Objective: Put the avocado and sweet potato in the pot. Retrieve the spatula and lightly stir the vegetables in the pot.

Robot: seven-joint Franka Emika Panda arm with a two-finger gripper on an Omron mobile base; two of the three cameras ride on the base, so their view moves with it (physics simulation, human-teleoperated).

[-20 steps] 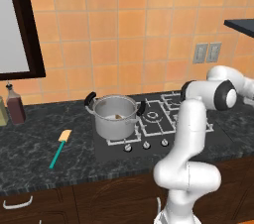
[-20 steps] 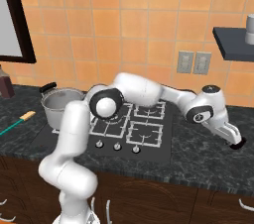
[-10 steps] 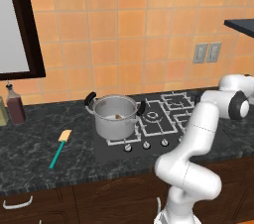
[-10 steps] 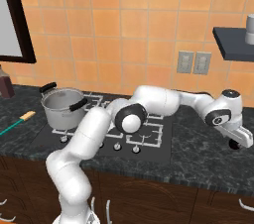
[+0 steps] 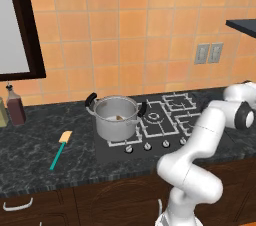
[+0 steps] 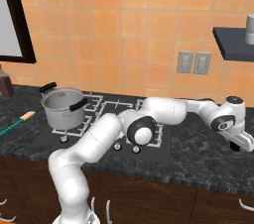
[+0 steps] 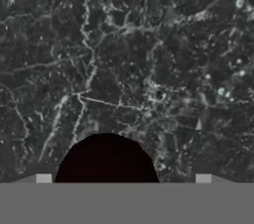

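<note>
The steel pot [image 5: 116, 119] [image 6: 62, 107] stands on the front left burner with a small brown piece inside. Left of the stove, the spatula [image 5: 60, 149] [image 6: 15, 124] lies flat on the dark counter, teal handle towards the front. My arm stretches far to the right, and the gripper [image 6: 243, 143] hangs low over the counter right of the stove. In the hand view a dark rounded thing [image 7: 105, 160], maybe the avocado, lies between the two fingertips [image 7: 43, 178], which stand wide apart and clear of it. The gripper is open.
The gas stove [image 5: 167, 118] sits mid-counter. Two bottles [image 5: 15, 108] stand at the far left by the wall. A dark shelf [image 6: 232, 42] with a grey can [image 6: 249, 22] hangs above the right end. The counter's front edge runs close to the gripper.
The arm has swung further right, its elbow sweeping across the stove, and the hand has dropped slightly towards the right end of the counter. Pot and spatula have not moved.
</note>
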